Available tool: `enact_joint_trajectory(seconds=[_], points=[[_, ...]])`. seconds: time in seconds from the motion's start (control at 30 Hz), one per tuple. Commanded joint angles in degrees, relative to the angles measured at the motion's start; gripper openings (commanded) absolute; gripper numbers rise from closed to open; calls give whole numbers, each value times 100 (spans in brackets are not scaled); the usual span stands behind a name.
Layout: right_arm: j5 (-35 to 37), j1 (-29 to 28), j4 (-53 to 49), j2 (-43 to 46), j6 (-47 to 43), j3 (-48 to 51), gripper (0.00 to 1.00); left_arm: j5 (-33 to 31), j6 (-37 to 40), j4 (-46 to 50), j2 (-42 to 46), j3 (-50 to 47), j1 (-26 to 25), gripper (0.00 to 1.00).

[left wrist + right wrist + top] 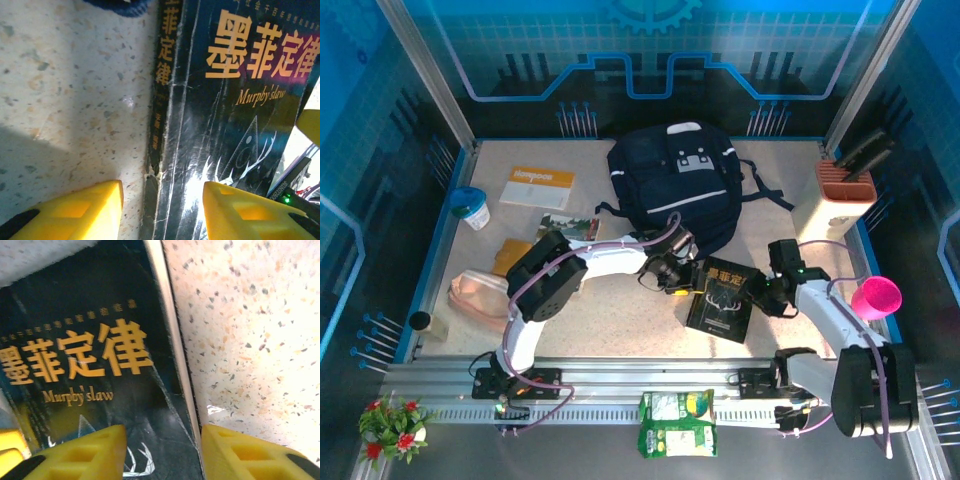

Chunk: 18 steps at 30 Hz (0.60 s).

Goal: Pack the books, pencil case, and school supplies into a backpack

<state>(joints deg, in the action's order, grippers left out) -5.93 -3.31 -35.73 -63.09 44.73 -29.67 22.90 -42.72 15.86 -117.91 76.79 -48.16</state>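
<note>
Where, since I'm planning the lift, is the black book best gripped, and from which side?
Probably by its long edges. The black book lies flat on the table, so its cover offers nothing to pinch. The spine faces the left hand, which hangs open astride it; the page edge faces the right hand. Come in low from either side, one finger under the edge.

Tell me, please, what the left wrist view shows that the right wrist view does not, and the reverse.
Left wrist view: the book's spine with yellow characters, a corner of the dark blue backpack at the top, and a small green light. Right wrist view: the book's pale side edge. Both: the black book titled "Murphy's law", its white antler drawing, the speckled table, and an open yellow hand over one book edge: left hand, right hand.
</note>
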Motion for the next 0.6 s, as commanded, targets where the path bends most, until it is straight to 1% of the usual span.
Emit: enact_joint_trajectory(seconds=[0.0,0.17,0.33,0.43,0.57], points=[[-251,7,58,-148,-1,97,42,262,-96,5,-203,186,-44,46],[-614,21,316,-354,93,207,42,497,-70,-16,-351,324,-80,46],[-981,57,555,-551,182,297,43,858,-96,-285,-330,369,-79,46],[-1281,133,621,-757,207,287,42,990,-65,-443,-174,360,-88,45],[-1327,164,588,-748,180,200,41,1175,-68,-857,219,156,-96,43]])
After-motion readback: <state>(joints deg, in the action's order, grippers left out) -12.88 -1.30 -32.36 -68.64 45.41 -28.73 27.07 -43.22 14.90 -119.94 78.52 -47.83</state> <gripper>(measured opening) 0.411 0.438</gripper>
